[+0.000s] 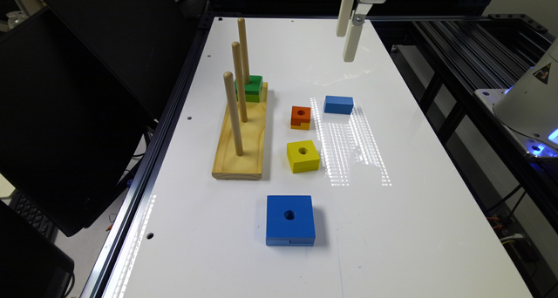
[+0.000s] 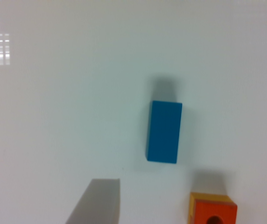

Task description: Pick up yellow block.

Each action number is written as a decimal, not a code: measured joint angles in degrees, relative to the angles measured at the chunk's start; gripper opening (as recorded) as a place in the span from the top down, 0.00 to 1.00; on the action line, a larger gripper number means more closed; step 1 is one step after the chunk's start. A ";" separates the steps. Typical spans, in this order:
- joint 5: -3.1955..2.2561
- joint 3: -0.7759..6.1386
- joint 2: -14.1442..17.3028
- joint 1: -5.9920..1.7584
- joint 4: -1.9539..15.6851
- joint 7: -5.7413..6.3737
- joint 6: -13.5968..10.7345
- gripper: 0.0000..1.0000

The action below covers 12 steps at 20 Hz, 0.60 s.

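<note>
Scanning across from the exterior view's left: the wooden peg board point(image 1: 241, 152) sits there with its three pegs, a green block point(image 1: 249, 88) threaded on the far one. To the right of the board comes the orange-topped block point(image 1: 301, 117), and nearer the camera than that, just off the board's right edge, my target, the yellow block point(image 1: 303, 155), flat on the desk point(image 1: 392, 228) with its centre hole up. Nearer still lies the big blue block point(image 1: 290, 219). To the right of the orange one is the small blue block point(image 1: 338, 104).

So where am I? Nothing done yet, I'd say. The yellow block is untouched, and the whole job is ahead: travel over, descend, close, lift.

My hand point(image 1: 350, 28) hangs high above the area of the small blue and orange blocks and well apart from the yellow one, pointing downward. In my wrist view I'm looking down on that blue block point(image 2: 164, 131) and the orange one point(image 2: 212, 209). My fingers are spread and hold nothing.
</note>
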 joint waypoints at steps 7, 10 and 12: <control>0.23 0.77 0.93 0.03 1.06 0.45 0.00 0.00; 0.42 1.87 1.09 0.04 1.43 1.40 0.00 0.00; 0.61 2.94 1.54 0.06 1.99 2.35 0.00 0.00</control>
